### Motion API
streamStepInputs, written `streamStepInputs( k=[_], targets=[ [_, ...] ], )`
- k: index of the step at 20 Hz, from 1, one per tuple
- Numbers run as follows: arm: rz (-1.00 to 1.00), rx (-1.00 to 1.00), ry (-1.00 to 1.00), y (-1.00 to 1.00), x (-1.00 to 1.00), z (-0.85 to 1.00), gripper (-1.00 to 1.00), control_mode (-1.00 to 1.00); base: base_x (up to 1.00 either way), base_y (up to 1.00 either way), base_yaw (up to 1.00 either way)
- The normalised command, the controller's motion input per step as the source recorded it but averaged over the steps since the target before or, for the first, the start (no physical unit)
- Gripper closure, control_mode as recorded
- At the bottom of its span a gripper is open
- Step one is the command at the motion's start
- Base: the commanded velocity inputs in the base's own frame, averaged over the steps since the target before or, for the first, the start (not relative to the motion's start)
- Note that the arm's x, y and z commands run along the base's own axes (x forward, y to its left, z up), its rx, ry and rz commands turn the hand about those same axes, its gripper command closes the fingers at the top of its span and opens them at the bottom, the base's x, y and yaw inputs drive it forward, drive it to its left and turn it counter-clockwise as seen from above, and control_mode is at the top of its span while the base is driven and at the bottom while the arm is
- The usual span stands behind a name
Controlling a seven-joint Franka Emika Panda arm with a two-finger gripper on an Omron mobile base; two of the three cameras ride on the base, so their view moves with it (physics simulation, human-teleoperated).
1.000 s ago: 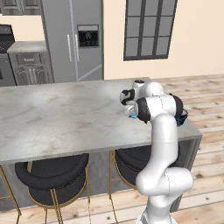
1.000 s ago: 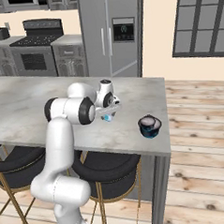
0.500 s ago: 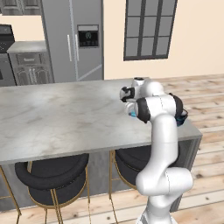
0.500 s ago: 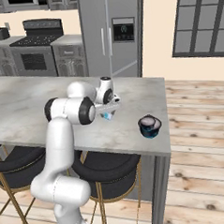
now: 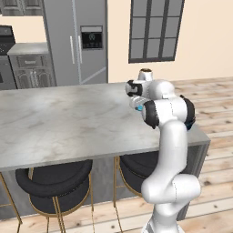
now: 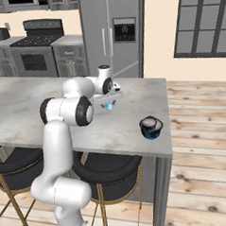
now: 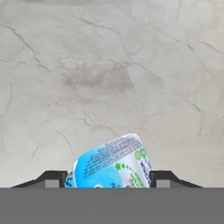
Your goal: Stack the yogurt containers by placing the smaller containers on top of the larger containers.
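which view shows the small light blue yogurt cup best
The hand view: the light-blue cup sits close up between the gripper fingertips, printed side plain, above the marble counter. In the right base view it is a small blue speck below the hand; in the left base view, just a blue sliver beside the arm.

The counter (image 6: 134, 127) is showing pale grey marble with darker grey and brownish veins. Above it, the small cup (image 7: 113, 164) is wearing light blue with white print and green flecks — the larger cup (image 6: 150, 127) near the counter's right edge is looking near-black with blue lower down and a pale top. Below the counter, the stools (image 5: 52, 182) are sporting black seats on gold legs.
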Motion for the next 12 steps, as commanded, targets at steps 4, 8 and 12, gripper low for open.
streamStepInputs(
  k=[4,8,12],
  targets=[
    [-0.22,-0.09,-0.11,-0.14,-0.37,0.59,1.00,-1.00,0.00,0.00,0.00],
    [-0.35,-0.08,-0.01,-0.33,-0.45,0.32,1.00,-1.00,0.00,0.00,0.00],
    [-0.43,-0.05,0.00,-0.49,-0.30,0.19,1.00,-1.00,0.00,0.00,0.00]
  ],
)
